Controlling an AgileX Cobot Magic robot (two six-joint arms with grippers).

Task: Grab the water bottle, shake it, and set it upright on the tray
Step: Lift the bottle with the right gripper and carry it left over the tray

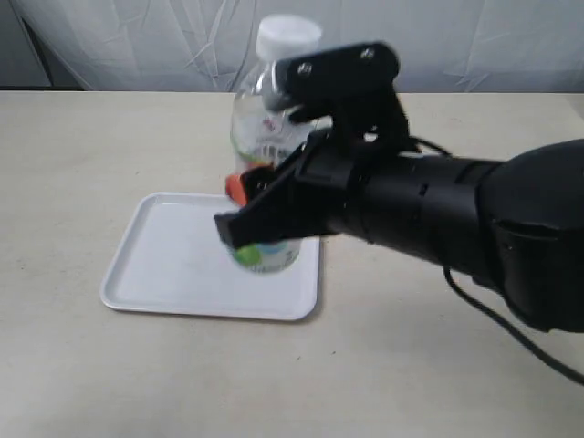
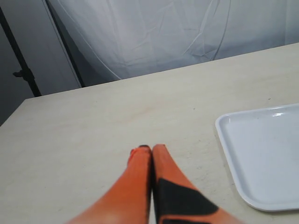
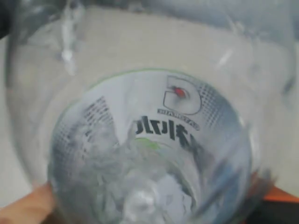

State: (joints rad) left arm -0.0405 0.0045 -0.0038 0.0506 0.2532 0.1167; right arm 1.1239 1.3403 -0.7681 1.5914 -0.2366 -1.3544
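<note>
The water bottle (image 1: 270,137) is held upright in the air, in front of the right part of the white tray (image 1: 173,265) in the exterior view, white cap on top. My right gripper (image 1: 260,205) is shut around its middle, one orange finger showing at the bottle's left side. The right wrist view is filled by the clear bottle (image 3: 149,140) and its label with dark lettering, with orange fingers (image 3: 23,210) at both edges. My left gripper (image 2: 152,150) is shut and holds nothing, hovering over bare table beside the tray (image 2: 261,154). The left gripper does not show in the exterior view.
The beige table (image 1: 109,146) stretches all round the tray. A white cloth backdrop (image 1: 137,36) hangs behind the table's far edge. A dark stand pole (image 2: 18,65) is beyond the table's corner in the left wrist view.
</note>
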